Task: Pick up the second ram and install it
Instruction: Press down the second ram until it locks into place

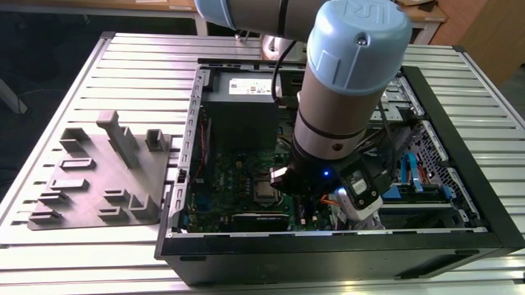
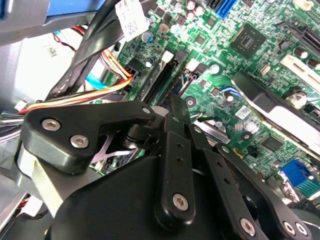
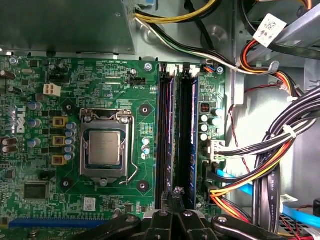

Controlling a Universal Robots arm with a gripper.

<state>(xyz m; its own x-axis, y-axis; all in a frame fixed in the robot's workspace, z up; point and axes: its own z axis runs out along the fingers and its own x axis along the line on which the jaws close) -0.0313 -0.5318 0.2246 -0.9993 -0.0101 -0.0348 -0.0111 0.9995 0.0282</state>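
While the arm (image 1: pixel 345 92) is reaching down into the open computer case (image 1: pixel 459 178), the gripper (image 3: pixel 175 196) is hovering low over the green motherboard (image 3: pixel 100 85) with its jaws clenched together and nothing visibly between them. Taking the grey power supply (image 1: pixel 238 86) as twelve o'clock, the second ram (image 3: pixel 173 130) is standing on edge in a black slot, apparently seated. Its long axis is running twelve to six, and the fingertips are sitting at its six o'clock end, touching or just above it. Another bluish stick (image 3: pixel 194 125) is lying parallel at three o'clock, and the processor socket (image 3: pixel 105 145) at nine. White labels are showing on the power supply and on a cable tag (image 3: pixel 270 27).
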